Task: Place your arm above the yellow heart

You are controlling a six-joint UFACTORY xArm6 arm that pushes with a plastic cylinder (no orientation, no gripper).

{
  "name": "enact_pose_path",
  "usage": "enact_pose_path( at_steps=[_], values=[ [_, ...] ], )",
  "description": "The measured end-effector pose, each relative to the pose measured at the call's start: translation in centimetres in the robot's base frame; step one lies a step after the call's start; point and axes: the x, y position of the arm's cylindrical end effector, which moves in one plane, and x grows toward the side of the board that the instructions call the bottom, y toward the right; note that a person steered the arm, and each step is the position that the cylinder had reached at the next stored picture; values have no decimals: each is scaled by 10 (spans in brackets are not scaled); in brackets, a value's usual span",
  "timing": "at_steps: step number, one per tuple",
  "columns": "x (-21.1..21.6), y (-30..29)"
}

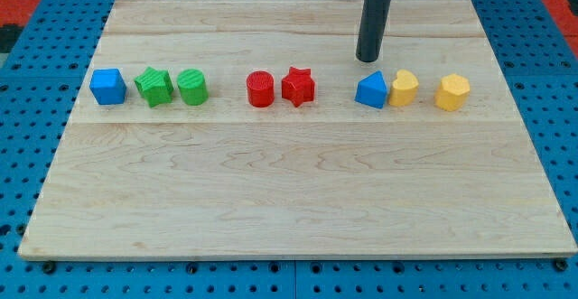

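My tip [368, 59] sits on the desk [271, 209] just above the blue block [370, 91]; this tool is a plain rod, nothing pinched. The yellow heart [404, 88] touches that block's right side, yellow hexagon [452, 92] beyond.
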Motion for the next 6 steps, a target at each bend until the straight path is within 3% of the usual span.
enact_pose_path(
  at_steps=[3,6],
  values=[
    [-1,8],
    [-12,69]
  ],
)
